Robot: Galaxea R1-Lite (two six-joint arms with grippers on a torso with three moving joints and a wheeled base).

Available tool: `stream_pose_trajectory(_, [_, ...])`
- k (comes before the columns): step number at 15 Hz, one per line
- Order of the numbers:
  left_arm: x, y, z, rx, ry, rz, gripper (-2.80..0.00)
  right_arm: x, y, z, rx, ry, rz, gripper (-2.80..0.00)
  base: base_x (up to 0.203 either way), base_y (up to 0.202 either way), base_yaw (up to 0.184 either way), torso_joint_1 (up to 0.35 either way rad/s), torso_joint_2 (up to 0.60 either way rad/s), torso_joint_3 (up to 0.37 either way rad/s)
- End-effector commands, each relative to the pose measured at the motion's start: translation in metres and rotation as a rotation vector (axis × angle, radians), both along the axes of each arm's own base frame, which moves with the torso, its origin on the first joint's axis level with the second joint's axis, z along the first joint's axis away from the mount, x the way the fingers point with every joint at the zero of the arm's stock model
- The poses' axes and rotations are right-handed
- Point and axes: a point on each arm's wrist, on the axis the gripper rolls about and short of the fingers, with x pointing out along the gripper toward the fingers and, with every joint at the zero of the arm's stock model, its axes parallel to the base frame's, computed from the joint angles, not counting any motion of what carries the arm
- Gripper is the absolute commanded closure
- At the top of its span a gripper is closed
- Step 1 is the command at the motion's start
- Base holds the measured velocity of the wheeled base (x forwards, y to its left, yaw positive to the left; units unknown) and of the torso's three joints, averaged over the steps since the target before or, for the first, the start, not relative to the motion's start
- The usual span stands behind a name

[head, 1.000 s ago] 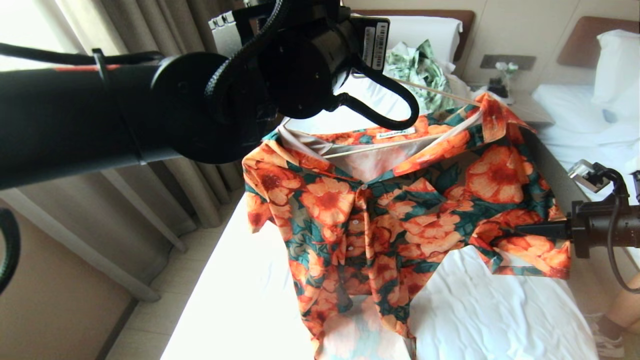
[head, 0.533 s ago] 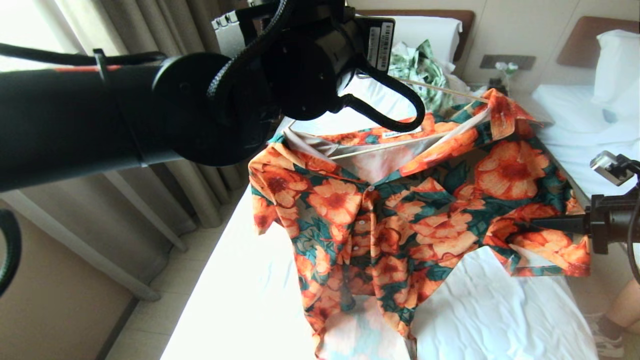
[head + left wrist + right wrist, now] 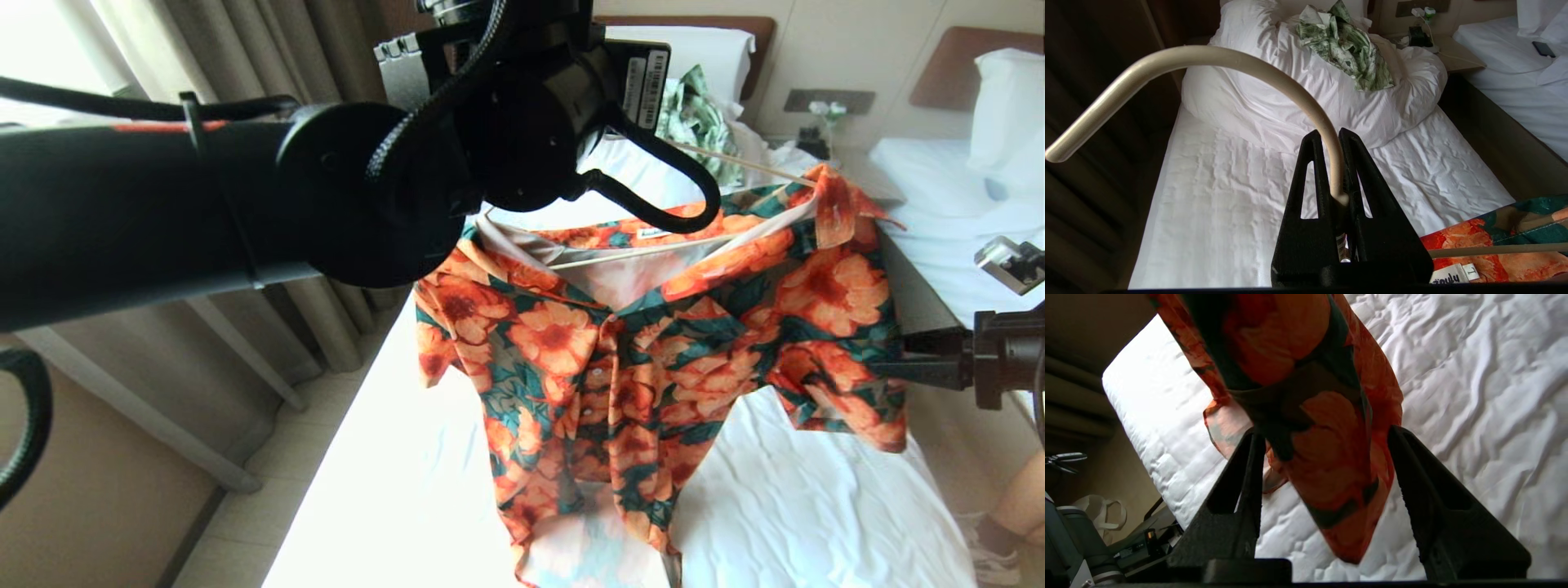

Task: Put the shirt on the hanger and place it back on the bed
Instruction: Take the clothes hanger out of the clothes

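The orange-flowered shirt (image 3: 620,359) hangs on the cream hanger (image 3: 645,249) above the bed (image 3: 800,506), its hem touching the white sheet. In the left wrist view my left gripper (image 3: 1331,136) is shut on the hanger (image 3: 1208,55) at the base of its curved hook. My right gripper (image 3: 906,363) is at the shirt's right sleeve. In the right wrist view it (image 3: 1323,435) stands open, and the sleeve (image 3: 1327,416) hangs loose between its fingers, unpinched.
A green-and-white leaf-print cloth (image 3: 694,114) lies on the duvet near the pillow. A nightstand (image 3: 849,163) and a second bed (image 3: 939,188) stand to the right. Curtains (image 3: 269,49) hang on the left. A person's leg (image 3: 1012,514) shows at the lower right.
My right gripper has opened and let go of the sleeve, which now droops instead of being stretched outward. The left arm with hanger and shirt has shifted slightly right.
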Motion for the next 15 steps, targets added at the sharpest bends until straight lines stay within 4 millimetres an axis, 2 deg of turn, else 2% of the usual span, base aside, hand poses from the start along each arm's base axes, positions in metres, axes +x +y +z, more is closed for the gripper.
stream_pose_trajectory(1, [0.004, -0.006, -0.008, 0.013, 0.01, 0.003, 0.0, -0.004, -0.006, 0.018, 0.002, -0.052, -0.023, -2.8, 0.0, 0.0, 0.0, 0.0, 0.0, 0.0])
stream_pose_trajectory(6, [0.004, -0.006, -0.007, 0.03, 0.007, 0.003, 0.0, -0.008, -0.026, 0.076, 0.135, -0.148, -0.043, -2.8, 0.0, 0.0, 0.0, 0.0, 0.0, 0.0])
stream_pose_trajectory(7, [0.003, -0.004, -0.006, 0.034, 0.002, 0.006, 0.0, -0.011, -0.026, 0.086, 0.164, -0.151, -0.045, 0.0, 0.0, 0.0, 0.0, 0.0, 0.0, 0.0])
stream_pose_trajectory(12, [-0.003, 0.008, 0.009, 0.049, -0.033, 0.022, 0.0, -0.017, -0.004, 0.143, 0.393, -0.054, -0.049, 0.0, 0.0, 0.0, 0.0, 0.0, 0.0, 0.0])
stream_pose_trajectory(13, [-0.006, 0.01, 0.012, 0.056, -0.042, 0.024, 0.0, -0.017, -0.002, 0.15, 0.419, -0.054, -0.048, 0.0, 0.0, 0.0, 0.0, 0.0, 0.0, 0.0])
stream_pose_trajectory(15, [-0.009, 0.015, 0.017, 0.067, -0.055, 0.029, 0.0, -0.019, -0.002, 0.154, 0.425, -0.07, -0.05, 0.0, 0.0, 0.0, 0.0, 0.0, 0.0, 0.0])
